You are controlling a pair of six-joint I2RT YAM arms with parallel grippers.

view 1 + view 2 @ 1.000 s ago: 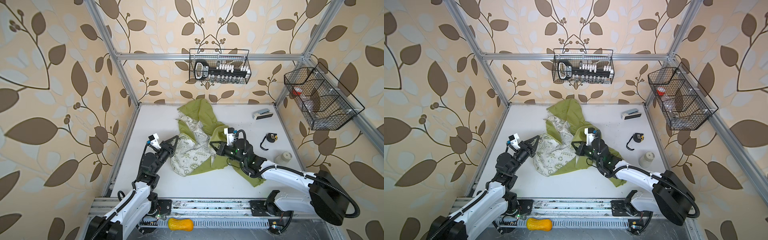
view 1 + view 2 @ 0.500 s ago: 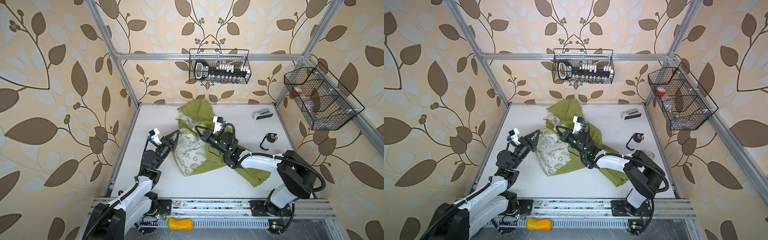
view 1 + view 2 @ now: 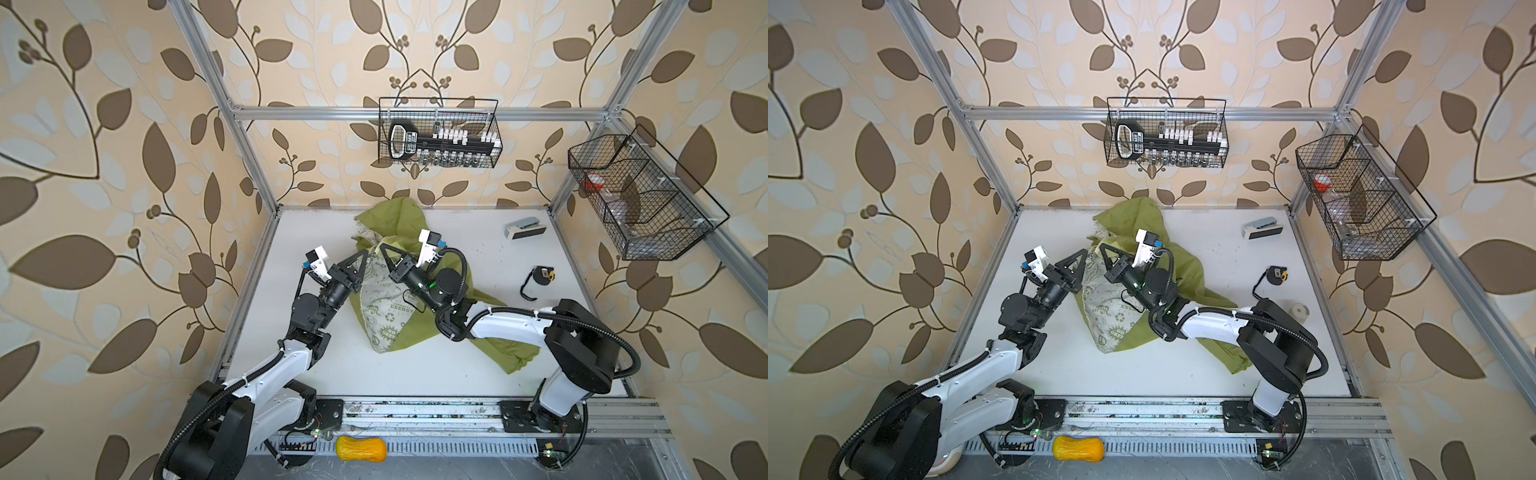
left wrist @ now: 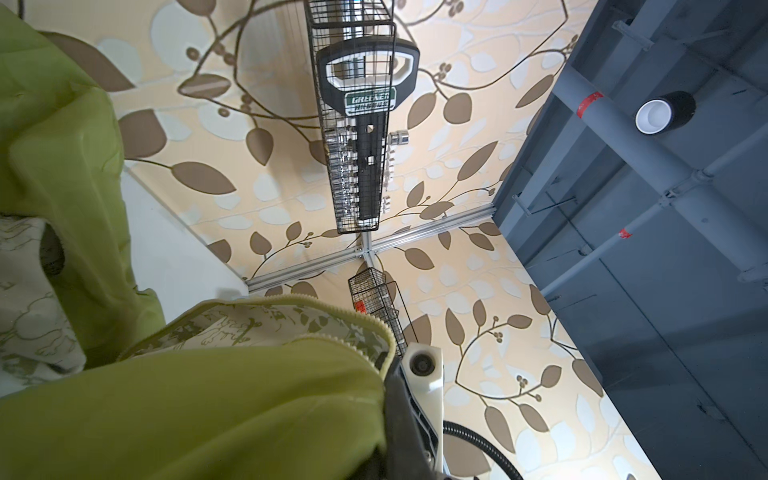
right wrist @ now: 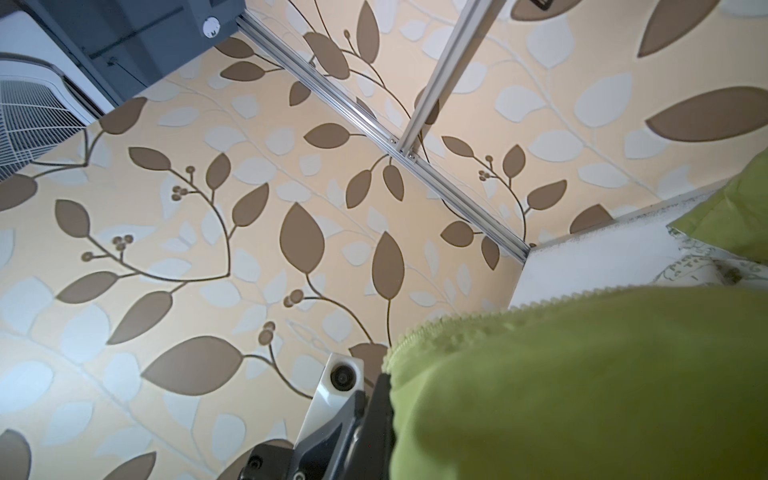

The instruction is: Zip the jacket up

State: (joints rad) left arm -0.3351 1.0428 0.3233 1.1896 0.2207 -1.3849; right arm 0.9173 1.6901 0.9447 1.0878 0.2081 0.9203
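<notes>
The olive-green jacket [image 3: 399, 216] lies crumpled mid-table, its white printed lining [image 3: 386, 307] turned up between the arms. In both top views my left gripper [image 3: 363, 252] [image 3: 1084, 250] and right gripper [image 3: 382, 246] [image 3: 1100, 246] are raised close together, tips nearly meeting, each shut on a front edge of the jacket. In the left wrist view, green fabric [image 4: 187, 407] drapes over the gripper [image 4: 390, 365] and a zipper-tooth edge [image 4: 345, 316] curves toward it. The right wrist view shows green fabric [image 5: 582, 374] covering the gripper [image 5: 384, 374], with zipper teeth [image 5: 478, 316] along its edge. The slider is hidden.
A grey-and-white stapler-like device [image 3: 525, 227] and a black tape measure [image 3: 542, 274] lie on the table's right side. A small white round thing [image 3: 1299, 311] sits by the right arm. Wire baskets hang on the back wall [image 3: 438, 133] and the right wall [image 3: 640, 199]. An orange object [image 3: 360, 449] rests on the front rail.
Both grippers have risen and come together toward the back, carrying the jacket's edges. The right arm swung left; the jacket has bunched up between them.
</notes>
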